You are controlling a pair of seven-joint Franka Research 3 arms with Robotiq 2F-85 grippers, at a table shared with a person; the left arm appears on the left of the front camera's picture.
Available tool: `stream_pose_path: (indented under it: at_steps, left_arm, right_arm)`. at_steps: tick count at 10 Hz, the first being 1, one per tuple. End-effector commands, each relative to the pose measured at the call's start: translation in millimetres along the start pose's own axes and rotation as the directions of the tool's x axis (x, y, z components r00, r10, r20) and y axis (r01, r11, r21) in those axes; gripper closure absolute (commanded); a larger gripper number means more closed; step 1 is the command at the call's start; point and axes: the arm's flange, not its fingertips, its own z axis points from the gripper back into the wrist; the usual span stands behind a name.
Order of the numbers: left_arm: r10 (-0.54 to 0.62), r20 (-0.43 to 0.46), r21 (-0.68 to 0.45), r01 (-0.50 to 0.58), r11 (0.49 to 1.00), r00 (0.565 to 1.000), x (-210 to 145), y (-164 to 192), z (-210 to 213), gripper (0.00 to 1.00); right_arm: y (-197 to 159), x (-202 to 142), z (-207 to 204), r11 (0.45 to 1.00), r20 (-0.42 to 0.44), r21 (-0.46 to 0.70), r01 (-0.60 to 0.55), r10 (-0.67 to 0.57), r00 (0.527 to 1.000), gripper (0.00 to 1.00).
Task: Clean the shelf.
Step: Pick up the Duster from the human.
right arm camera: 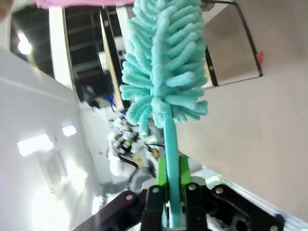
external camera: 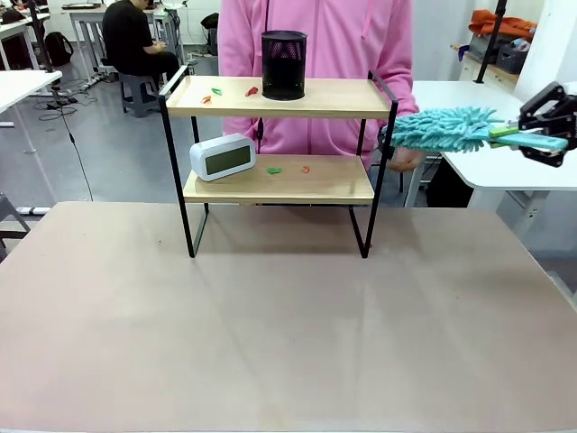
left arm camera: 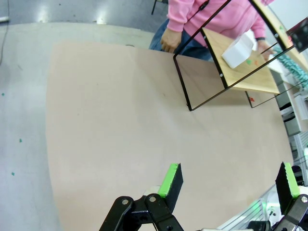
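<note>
The shelf [external camera: 270, 97] stands at the table's far side, two light wooden boards in a black frame. Small red and green scraps [external camera: 213, 94] lie on the top board, and others [external camera: 274, 170] on the lower board. At the right edge of the front view my right gripper [external camera: 541, 131] is shut on the handle of a teal fluffy duster [external camera: 446, 128], whose head hangs level beside the shelf's right rail. In the right wrist view the duster [right arm camera: 166, 72] rises between the green pads [right arm camera: 185, 171]. My left gripper [left arm camera: 228, 180] stands open above the bare table; the shelf [left arm camera: 245, 72] lies far ahead.
A black mesh cup [external camera: 283, 65] stands on the top board and a white digital clock [external camera: 222, 157] on the lower one. A person in a pink top [external camera: 315, 36] stands right behind the shelf, one hand [external camera: 406, 160] near its right side. White tables [external camera: 505, 135] flank the scene.
</note>
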Motion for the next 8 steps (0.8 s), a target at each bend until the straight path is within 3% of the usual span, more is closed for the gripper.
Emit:
stream_pose_path:
  at_steps: [1, 3, 4, 6, 7, 8]
  left_arm:
    - [-0.020, 0.013, -0.012, 0.020, 1.000, 1.000, 1, 0, -1, 0.00]
    - [-0.020, 0.013, -0.012, 0.020, 1.000, 1.000, 1, 0, -1, 0.00]
    - [-0.020, 0.013, -0.012, 0.020, 1.000, 1.000, 1, 0, -1, 0.00]
    - [-0.020, 0.013, -0.012, 0.020, 1.000, 1.000, 1, 0, -1, 0.00]
    - [-0.020, 0.013, -0.012, 0.020, 1.000, 1.000, 1, 0, -1, 0.00]
    - [-0.020, 0.013, -0.012, 0.020, 1.000, 1.000, 1, 0, -1, 0.00]
  right_arm:
    - [5, -40, 64, 0.980, -0.031, -0.020, -0.197, 0.196, 0.980, 1.00]
    - [-7, -105, 127, 0.924, -0.035, -0.072, -0.376, 0.375, 0.926, 1.00]
    - [-24, -137, 145, 0.876, -0.078, -0.094, -0.472, 0.466, 0.881, 1.00]
    - [-59, -166, 158, 0.776, -0.128, -0.185, -0.603, 0.589, 0.798, 1.00]
    - [-74, -173, 162, 0.742, -0.231, -0.121, -0.659, 0.625, 0.746, 1.00]
    - [-90, -174, 159, 0.730, -0.285, -0.118, -0.673, 0.624, 0.727, 1.00]
